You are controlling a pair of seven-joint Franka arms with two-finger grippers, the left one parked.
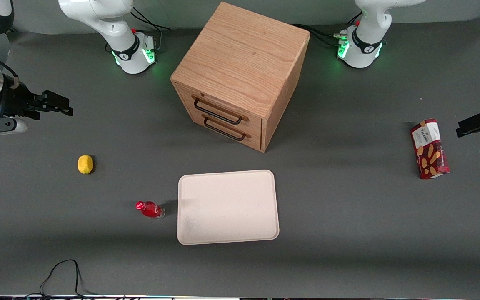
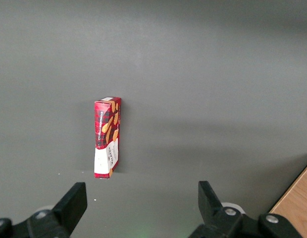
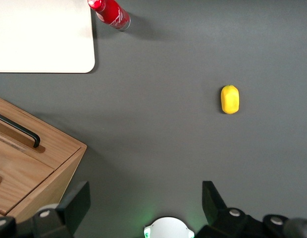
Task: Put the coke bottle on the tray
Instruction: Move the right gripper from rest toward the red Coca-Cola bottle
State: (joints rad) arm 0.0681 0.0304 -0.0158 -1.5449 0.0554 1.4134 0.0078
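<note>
Centrally, the coke bottle (image 1: 150,209) stands on the dark grey table (image 1: 348,233), just beside the tray (image 1: 228,207) on the edge that faces the working arm's end, and not touching it. Its red cap (image 1: 141,205) points straight up; its clear base (image 1: 161,212) is on the table. The right wrist view shows the same pair: bottle (image 3: 110,12) apart from the tray (image 3: 42,37), a strip of bare table between them.

The tray is a cream-white rectangle with rounded corners and nothing on it. It lies nearer the front camera than the wooden cabinet (image 1: 240,75), in front of the cabinet's two drawers with their dark handles (image 1: 219,112).

A small yellow object (image 1: 85,164) lies on the table farther from the tray than the bottle is, toward the working arm's end and slightly farther from the front camera than the tray. A red snack box (image 1: 429,148) lies well apart from the tray, toward the parked arm's end.

The gripper (image 1: 58,104) hangs above the table at the working arm's end, well apart from the tray and from the bottle, touching nothing. In the right wrist view its two fingers (image 3: 76,203) are spread wide, with bare table and the arm's lit base (image 3: 168,229) between them; the gripper (image 3: 146,206) holds nothing.
</note>
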